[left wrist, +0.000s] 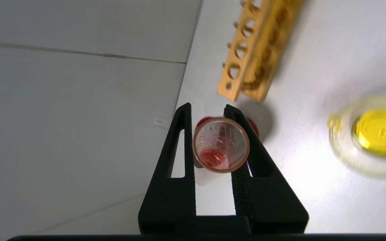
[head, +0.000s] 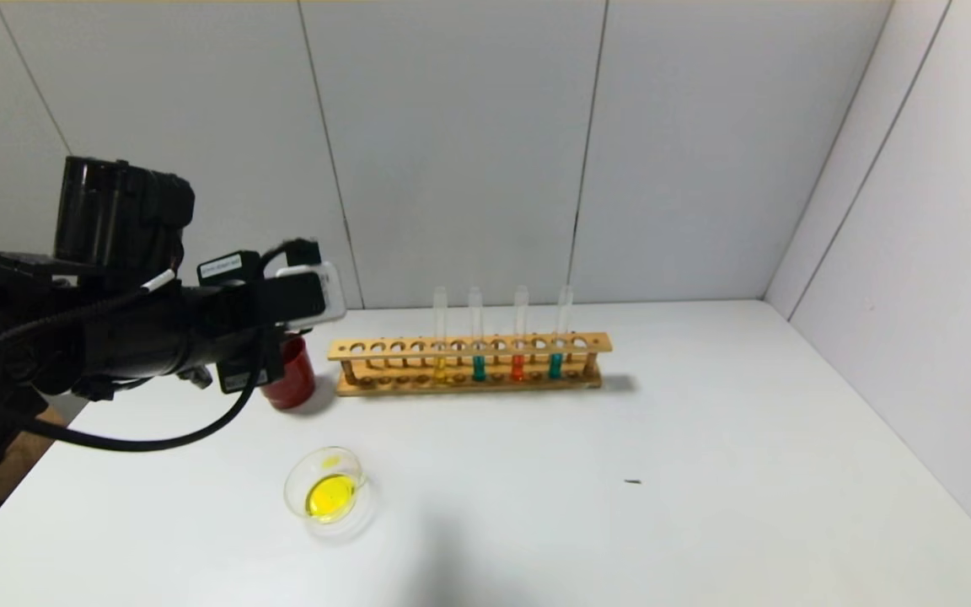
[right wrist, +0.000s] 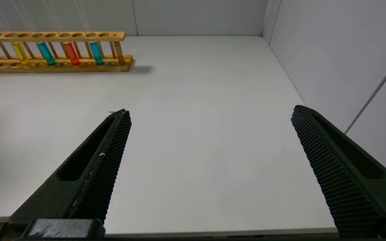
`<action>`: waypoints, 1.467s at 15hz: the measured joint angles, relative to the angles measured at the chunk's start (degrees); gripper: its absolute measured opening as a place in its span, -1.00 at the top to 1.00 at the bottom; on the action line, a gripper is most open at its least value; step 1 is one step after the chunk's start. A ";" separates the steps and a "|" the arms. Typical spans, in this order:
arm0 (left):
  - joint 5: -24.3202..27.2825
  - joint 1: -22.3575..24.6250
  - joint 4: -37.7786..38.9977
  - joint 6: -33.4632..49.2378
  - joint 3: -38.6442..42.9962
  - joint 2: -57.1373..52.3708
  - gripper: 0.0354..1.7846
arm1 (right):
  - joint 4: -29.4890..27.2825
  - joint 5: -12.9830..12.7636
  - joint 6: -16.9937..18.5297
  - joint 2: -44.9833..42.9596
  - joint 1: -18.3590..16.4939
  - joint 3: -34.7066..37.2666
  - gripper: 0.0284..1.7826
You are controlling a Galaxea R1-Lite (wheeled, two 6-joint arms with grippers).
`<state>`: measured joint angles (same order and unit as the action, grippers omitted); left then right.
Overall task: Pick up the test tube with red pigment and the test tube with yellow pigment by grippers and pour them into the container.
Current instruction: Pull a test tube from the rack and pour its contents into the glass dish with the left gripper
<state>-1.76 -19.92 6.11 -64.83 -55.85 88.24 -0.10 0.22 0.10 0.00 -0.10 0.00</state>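
My left gripper (left wrist: 208, 112) is shut on a test tube with red pigment (left wrist: 220, 144), seen mouth-on, with red liquid at its bottom. It is held above the dark red cup (left wrist: 254, 126), left of the rack. In the head view my left arm (head: 157, 329) hides its fingers and the tube. The container (head: 361, 506), a clear dish holding yellow liquid, sits on the table nearer me and also shows in the left wrist view (left wrist: 340, 147). A yellow tube (head: 439, 364) and a red tube (head: 517, 367) stand in the rack. My right gripper (right wrist: 209, 112) is open and empty over bare table.
The wooden rack (head: 469, 347) stands at the back middle with two teal tubes (head: 478, 367) among the others. The dark red cup (head: 292, 384) stands left of it. White walls close in behind and to the right. A small dark speck (head: 633, 481) lies on the table.
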 joint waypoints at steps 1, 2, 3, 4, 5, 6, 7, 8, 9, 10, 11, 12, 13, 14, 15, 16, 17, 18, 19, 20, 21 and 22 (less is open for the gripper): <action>0.33 0.02 0.06 -5.03 2.23 -0.52 0.64 | 0.00 0.00 0.00 0.00 0.00 0.00 -0.96; 0.41 0.00 0.09 -9.75 4.00 -0.95 0.64 | 0.00 0.00 0.00 0.00 0.00 0.00 -0.96; 0.41 0.16 0.12 -14.71 5.46 -1.28 0.64 | 0.00 0.00 0.00 0.00 0.00 0.00 -0.96; 0.39 0.50 0.15 -19.15 6.64 -1.44 0.64 | 0.00 0.00 0.00 0.00 0.00 0.00 -0.96; 0.30 0.82 0.17 -23.13 7.64 -1.39 0.64 | 0.00 0.02 0.00 0.00 0.00 0.00 -0.96; 0.24 1.01 0.15 -26.40 8.56 -1.06 0.64 | 0.00 0.00 0.00 0.00 0.00 0.00 -0.96; 0.22 1.24 0.17 -28.57 9.09 -0.56 0.64 | 0.00 0.00 0.00 0.00 0.00 0.00 -0.96; 0.16 1.65 0.20 -30.48 9.37 0.10 0.64 | 0.00 0.00 0.00 0.00 0.00 0.00 -0.96; -0.22 2.15 0.30 -32.52 9.44 0.90 0.64 | 0.00 0.02 -0.02 0.00 0.00 0.00 -0.96; -0.91 2.56 0.59 -34.54 9.19 1.82 0.64 | 0.00 0.02 0.00 0.00 0.00 0.00 -0.96; -1.77 2.83 1.28 -36.44 8.66 2.89 0.64 | 0.00 0.00 0.00 0.00 0.00 0.00 -0.96; -2.62 3.02 2.16 -38.62 8.02 4.21 0.64 | 0.00 0.02 0.00 0.00 0.00 0.00 -0.96; -3.15 3.28 3.29 -41.34 7.39 5.28 0.64 | 0.00 0.00 0.00 0.00 0.00 0.00 -0.96; -3.47 3.78 4.08 -44.57 7.03 6.14 0.64 | 0.00 0.02 -0.02 0.00 0.00 0.00 -0.96; -3.69 4.35 5.11 -48.59 6.70 7.02 0.64 | 0.00 0.02 0.00 0.00 0.00 0.00 -0.96; -3.78 4.82 6.38 -51.98 6.49 7.94 0.64 | 0.00 0.02 0.00 0.00 0.00 0.00 -0.96; -3.83 5.14 7.84 -54.49 6.35 8.92 0.64 | 0.00 0.02 -0.02 0.00 0.00 0.00 -0.96; -3.83 5.32 8.63 -56.59 6.34 9.89 0.64 | 0.00 0.02 0.00 0.00 0.00 0.00 -0.96; -3.83 5.40 8.78 -58.36 6.31 10.58 0.64 | 0.00 0.00 0.00 0.00 0.00 0.00 -0.96; -3.83 5.51 8.80 -60.04 6.29 11.11 0.64 | 0.00 0.02 0.00 0.00 0.00 0.00 -0.96; -3.83 5.75 8.87 -61.53 6.29 11.54 0.64 | 0.00 0.02 0.00 0.00 0.00 0.00 -0.96; -3.83 6.14 8.91 -62.79 6.29 11.98 0.64 | 0.02 0.02 0.00 0.00 0.00 0.00 -0.96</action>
<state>-5.58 -13.78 15.02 -127.62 -49.55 100.22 -0.07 0.24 0.10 0.00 -0.10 0.00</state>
